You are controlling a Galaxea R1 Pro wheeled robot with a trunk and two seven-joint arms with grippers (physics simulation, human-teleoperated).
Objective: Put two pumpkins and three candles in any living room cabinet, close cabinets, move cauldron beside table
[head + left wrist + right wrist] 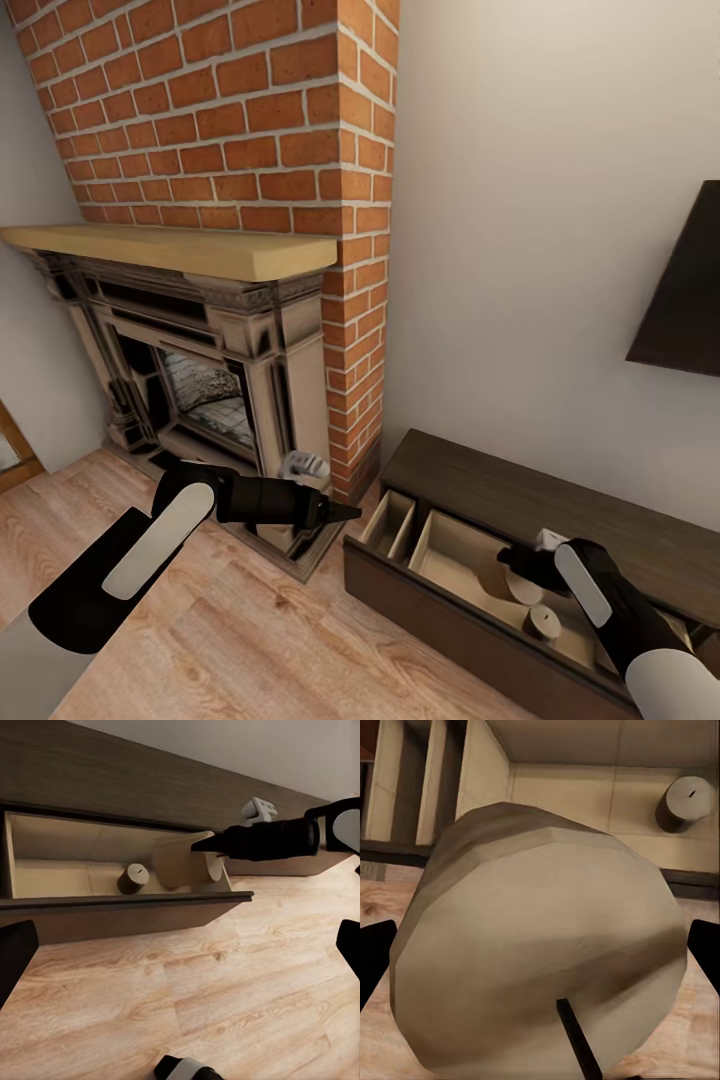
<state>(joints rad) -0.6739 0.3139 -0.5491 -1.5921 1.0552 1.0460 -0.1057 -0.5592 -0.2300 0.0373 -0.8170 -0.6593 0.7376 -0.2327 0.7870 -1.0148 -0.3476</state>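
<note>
The long dark brown cabinet point(500, 490) stands against the wall with one drawer point(450, 545) pulled out, showing pale divided insides. My right gripper point(520, 565) hangs over that drawer, shut on a wide beige candle point(540, 945) lying on its side, also seen at the drawer's far end as the held candle point(180, 866). A smaller tan candle point(545, 622) stands upright on the drawer floor just beside it. My left gripper point(335, 512) hovers above the floor in front of the fireplace, left of the drawer, open and empty. The pumpkins, cauldron and table are out of view.
A red brick chimney point(230, 110) rises over an ornate fireplace point(200, 380) with a pale wood mantel, left of the cabinet. A black TV point(685, 280) hangs on the wall above the cabinet. Light plank floor point(250, 640) lies in front of the open drawer.
</note>
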